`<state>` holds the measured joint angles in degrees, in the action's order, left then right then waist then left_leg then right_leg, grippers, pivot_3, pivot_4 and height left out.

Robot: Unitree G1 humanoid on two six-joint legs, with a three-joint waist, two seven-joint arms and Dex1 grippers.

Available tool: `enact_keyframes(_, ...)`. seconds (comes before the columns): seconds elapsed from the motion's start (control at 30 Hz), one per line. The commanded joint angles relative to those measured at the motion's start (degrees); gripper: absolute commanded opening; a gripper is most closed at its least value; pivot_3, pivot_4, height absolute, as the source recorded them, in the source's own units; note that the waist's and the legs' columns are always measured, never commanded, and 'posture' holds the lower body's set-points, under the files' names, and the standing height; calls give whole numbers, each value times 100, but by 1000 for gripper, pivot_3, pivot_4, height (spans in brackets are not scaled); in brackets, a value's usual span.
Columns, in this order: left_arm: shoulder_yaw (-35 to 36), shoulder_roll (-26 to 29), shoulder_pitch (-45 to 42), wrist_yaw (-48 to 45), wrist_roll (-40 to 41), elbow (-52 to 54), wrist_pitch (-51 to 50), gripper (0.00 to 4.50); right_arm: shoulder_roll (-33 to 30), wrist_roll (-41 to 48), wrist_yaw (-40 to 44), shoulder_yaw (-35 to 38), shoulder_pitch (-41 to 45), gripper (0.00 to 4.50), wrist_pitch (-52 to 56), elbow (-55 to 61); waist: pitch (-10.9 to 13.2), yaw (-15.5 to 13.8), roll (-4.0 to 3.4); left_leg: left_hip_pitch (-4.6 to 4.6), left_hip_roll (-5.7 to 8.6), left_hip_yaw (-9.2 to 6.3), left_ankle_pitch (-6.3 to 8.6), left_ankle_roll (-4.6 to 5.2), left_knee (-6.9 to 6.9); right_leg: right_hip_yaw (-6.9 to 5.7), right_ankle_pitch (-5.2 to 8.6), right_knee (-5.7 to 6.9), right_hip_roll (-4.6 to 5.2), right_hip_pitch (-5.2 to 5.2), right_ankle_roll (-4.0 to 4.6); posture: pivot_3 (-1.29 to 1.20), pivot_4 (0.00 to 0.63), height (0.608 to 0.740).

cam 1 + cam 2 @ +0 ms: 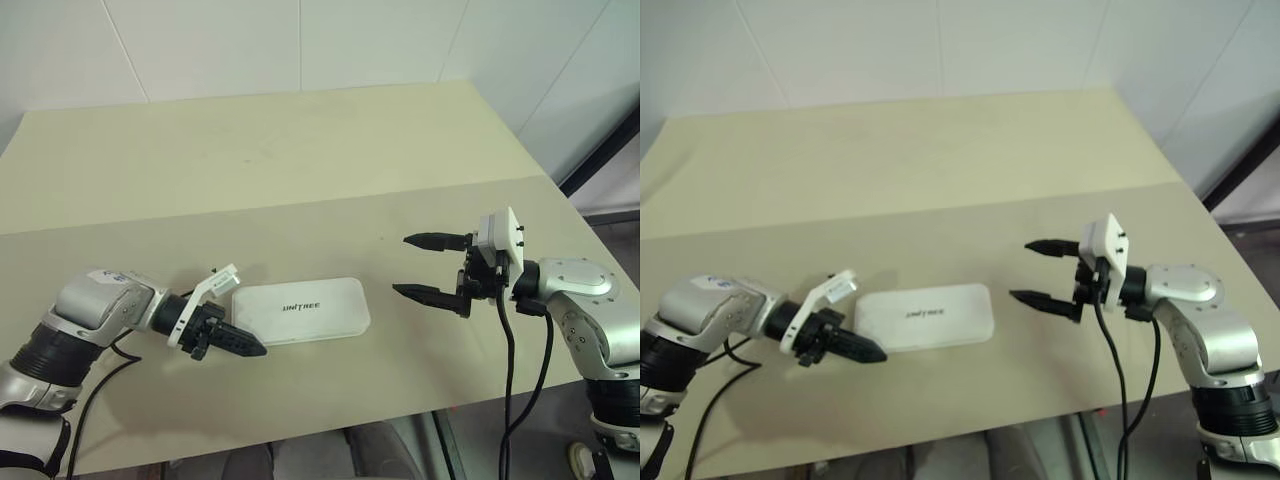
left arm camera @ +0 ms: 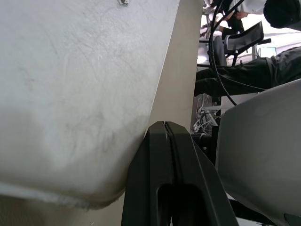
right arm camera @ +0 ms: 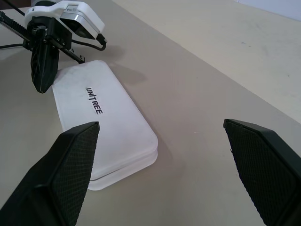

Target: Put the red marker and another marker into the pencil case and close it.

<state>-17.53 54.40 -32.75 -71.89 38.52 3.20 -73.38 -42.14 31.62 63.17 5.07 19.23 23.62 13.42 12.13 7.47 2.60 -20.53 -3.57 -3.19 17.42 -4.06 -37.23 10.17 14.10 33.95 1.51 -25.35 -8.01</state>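
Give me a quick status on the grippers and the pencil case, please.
Left gripper jaws shut, tip at pencil case near corner. Right gripper jaws wide open, empty, off to the side. Case lid down. Nothing in the way.

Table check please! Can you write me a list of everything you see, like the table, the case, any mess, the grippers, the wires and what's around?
Surface: beige table, bare apart from the case.
Job's things: white pencil case lies flat with its lid down; no markers seen.
Clutter: nothing seen.
Grippers: left gripper shut, tip at the case's near left corner; right gripper open, apart from the case, holding nothing.
Cables: black cables hang from the right arm; one runs by the left arm.
Surroundings: white wall behind the table.
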Motion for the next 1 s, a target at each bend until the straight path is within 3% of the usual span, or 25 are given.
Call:
enact_keyframes(0.03,-6,9,-196,287,-343,-410,52,24,-37,85,-38,175,-25,4500,-94,219,0,-10,0,1,0,0,-2,3,-1,0,-3,0,0,1,1,0,150,740)
enact_keyframes(0.33,-547,-117,-690,386,-970,-1374,626,24,0,46,-79,104,36,4500,-96,167,0,21,0,60,1,-3,-16,28,-7,-1,-15,-24,-2,71,4,0,150,740)
enact_keyframes(0.5,-927,-245,-701,323,-1300,-1456,859,24,15,39,-94,93,60,4500,-99,154,-8,97,-12,142,0,-3,-2,17,9,3,-16,-83,-1,167,5,0,150,740)
enact_keyframes(0.77,-669,-470,-747,389,-1145,-1250,712,24,-31,44,-112,128,23,4500,-87,185,-22,32,-35,137,0,-10,27,23,15,6,0,-100,0,181,-14,0,150,740)
enact_keyframes(1.0,1315,-837,-632,1151,-70,-3,-579,24,-2,5,-123,62,86,4500,-98,125,-7,22,-13,116,0,-10,48,15,11,6,43,-52,0,151,-25,0,150,740)
